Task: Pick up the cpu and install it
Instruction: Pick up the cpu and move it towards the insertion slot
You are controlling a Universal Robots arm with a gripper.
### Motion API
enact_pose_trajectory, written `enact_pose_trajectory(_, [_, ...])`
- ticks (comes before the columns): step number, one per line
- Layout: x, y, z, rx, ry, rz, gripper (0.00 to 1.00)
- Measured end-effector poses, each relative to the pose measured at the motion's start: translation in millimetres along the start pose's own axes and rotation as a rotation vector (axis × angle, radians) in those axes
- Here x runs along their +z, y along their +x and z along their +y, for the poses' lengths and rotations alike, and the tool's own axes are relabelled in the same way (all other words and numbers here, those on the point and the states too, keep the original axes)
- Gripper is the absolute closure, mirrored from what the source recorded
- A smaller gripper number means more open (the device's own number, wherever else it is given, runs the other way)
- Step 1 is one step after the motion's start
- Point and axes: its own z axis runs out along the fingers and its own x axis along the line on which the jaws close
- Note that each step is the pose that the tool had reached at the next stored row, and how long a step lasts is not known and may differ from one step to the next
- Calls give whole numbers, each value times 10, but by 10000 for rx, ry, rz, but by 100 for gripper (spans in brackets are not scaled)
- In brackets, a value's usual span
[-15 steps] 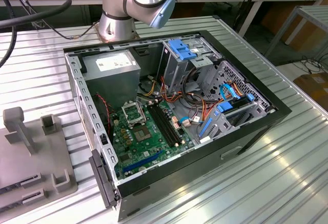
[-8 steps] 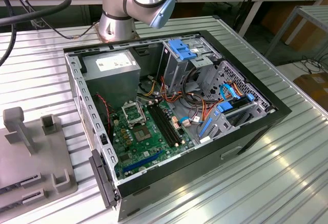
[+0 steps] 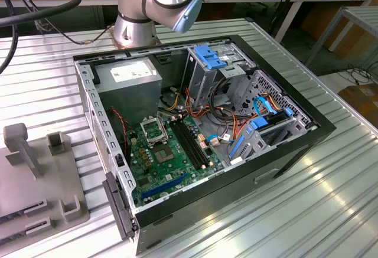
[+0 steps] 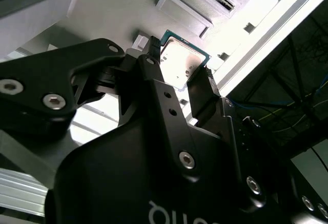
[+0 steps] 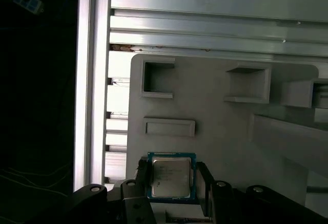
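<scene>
Currently your black gripper [image 5: 172, 180] is clenched on the thin square cpu [image 5: 170, 175], silvery-grey metal face with narrow green rim, gripping two opposite sides near an edge of the grey moulded tray [image 5: 215, 131].

The open computer case [image 3: 295, 146] lies on its side on the slatted table [image 3: 331, 211]. The robot arm's base [image 3: 134, 28] stands directly behind it, and the fixture tray [image 3: 35, 205] sits just beside it on the exterior view's left. Inside, the motherboard [image 3: 153, 172] lies flat on the case floor. The power supply [image 3: 130, 81] occupies the rear corner, with the drive cage [image 3: 209, 69] to the exterior view's right of it. The socket [image 3: 155, 131] sits on the motherboard just before the power supply, and the memory slots [image 3: 192, 146] run alongside on the exterior view's right. In the first wrist view, the cpu [image 5: 171, 175] sits in the gripper [image 5: 173, 181], whose fingers [image 5: 142, 177] are clamped against its opposite edges, over the tray.
</scene>
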Motion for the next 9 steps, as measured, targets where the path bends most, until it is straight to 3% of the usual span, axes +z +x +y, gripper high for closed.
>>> enact_pose_trajectory(9, [-21, 0, 0, 0, -1, 0, 53])
